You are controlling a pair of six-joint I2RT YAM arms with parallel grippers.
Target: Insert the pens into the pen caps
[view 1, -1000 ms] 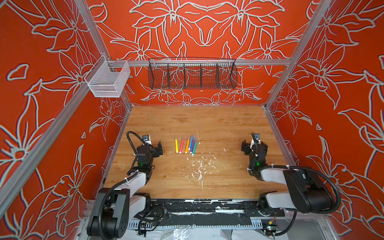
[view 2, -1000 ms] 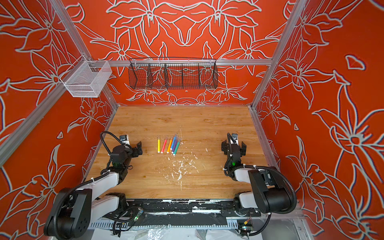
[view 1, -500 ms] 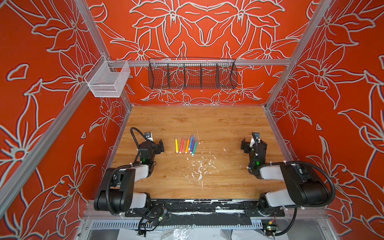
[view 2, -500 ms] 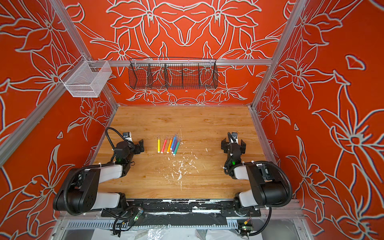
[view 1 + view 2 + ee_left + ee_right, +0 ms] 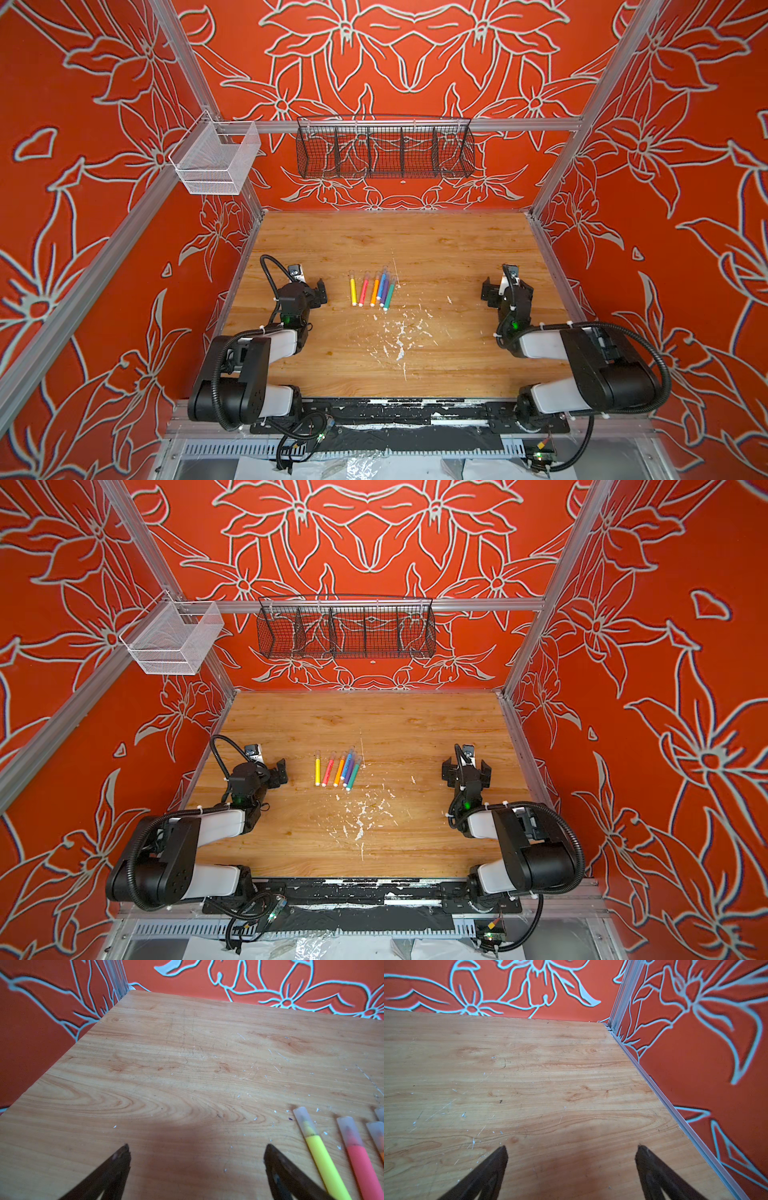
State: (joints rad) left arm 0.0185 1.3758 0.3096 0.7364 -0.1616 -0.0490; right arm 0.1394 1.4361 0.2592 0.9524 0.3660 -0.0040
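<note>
Pens (image 5: 375, 291) light, stiff, slick, roll easily; I'd pinch mid-barrel, clear of caps (image 5: 303, 1119). They sit just beside left gripper (image 5: 196, 1148); it and right gripper (image 5: 571, 1147) gape wide, empty

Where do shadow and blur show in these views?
Left wrist view: soft shadow on the table under the left hand, fingers blurred. Right wrist view: same under the right hand, wall flowers soft. Both top views: even light, sharp.

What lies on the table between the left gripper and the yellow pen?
Nothing: in a top view the stretch of table between the left gripper and the yellow pen is bare wood.
</note>
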